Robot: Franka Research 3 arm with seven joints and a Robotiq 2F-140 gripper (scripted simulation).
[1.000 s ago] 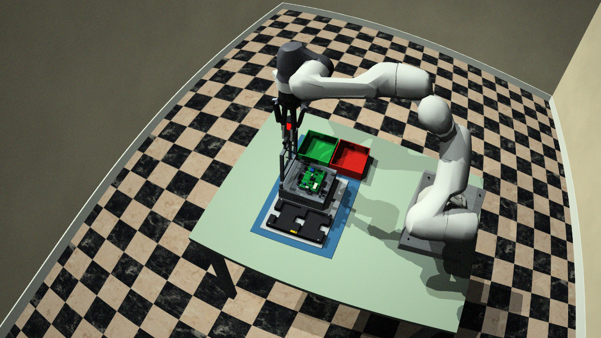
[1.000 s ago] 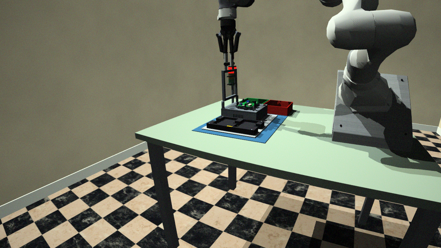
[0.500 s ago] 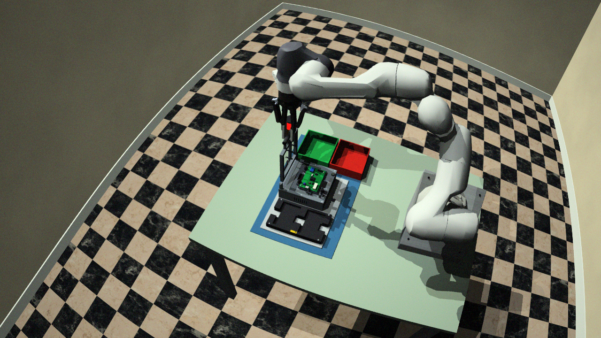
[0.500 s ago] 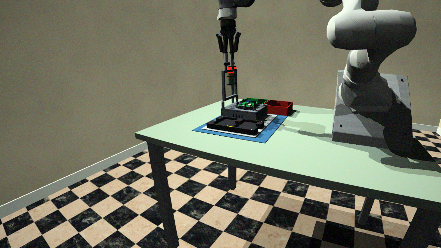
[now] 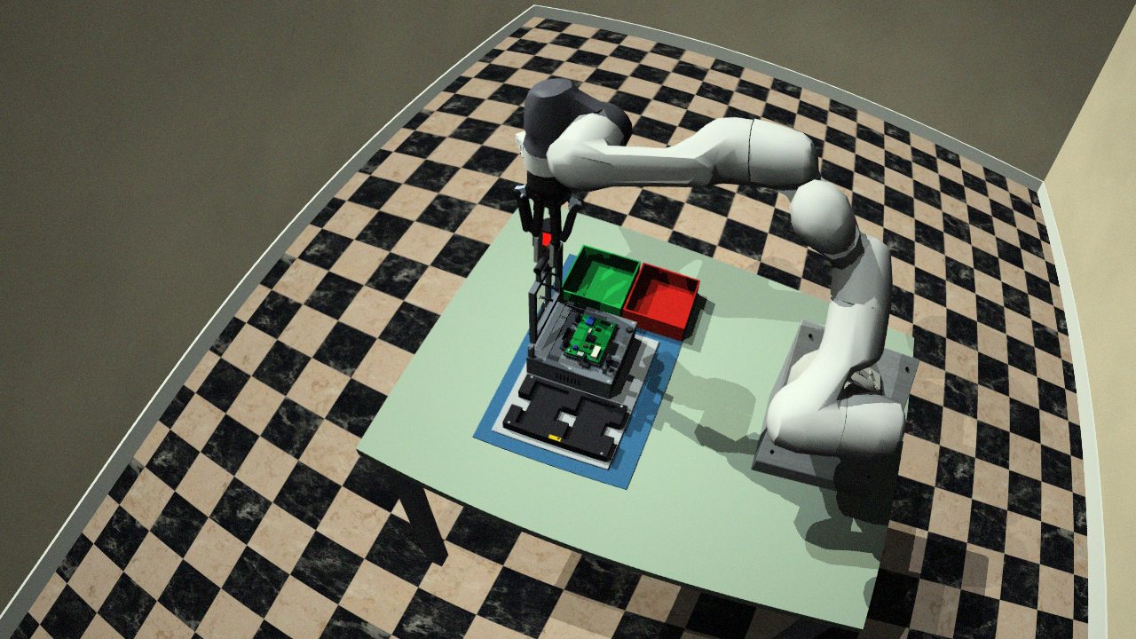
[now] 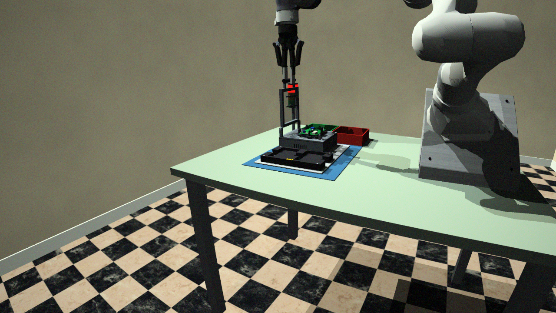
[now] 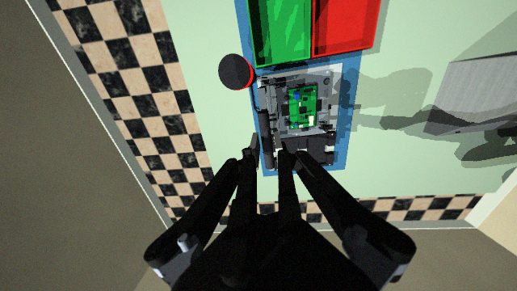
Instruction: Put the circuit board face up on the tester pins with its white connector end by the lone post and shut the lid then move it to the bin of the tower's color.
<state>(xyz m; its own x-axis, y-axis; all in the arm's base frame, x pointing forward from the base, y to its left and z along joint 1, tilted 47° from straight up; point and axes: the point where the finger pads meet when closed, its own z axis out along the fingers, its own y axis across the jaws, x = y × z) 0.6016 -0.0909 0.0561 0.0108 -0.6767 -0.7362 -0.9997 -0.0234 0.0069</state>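
Note:
The green circuit board lies face up in the dark grey tester, also seen in the wrist view. The tester's lid stands open and upright at the tester's left edge. The signal tower beside the tester shows red. My gripper points straight down, just above the top of the raised lid and beside the tower's lamp. Its fingers stand narrow with nothing between them. The black tray in front of the tester has both pockets empty.
A green bin and a red bin stand side by side behind the tester. Tray, tester and bins share a blue mat. The robot's base stands at the table's right.

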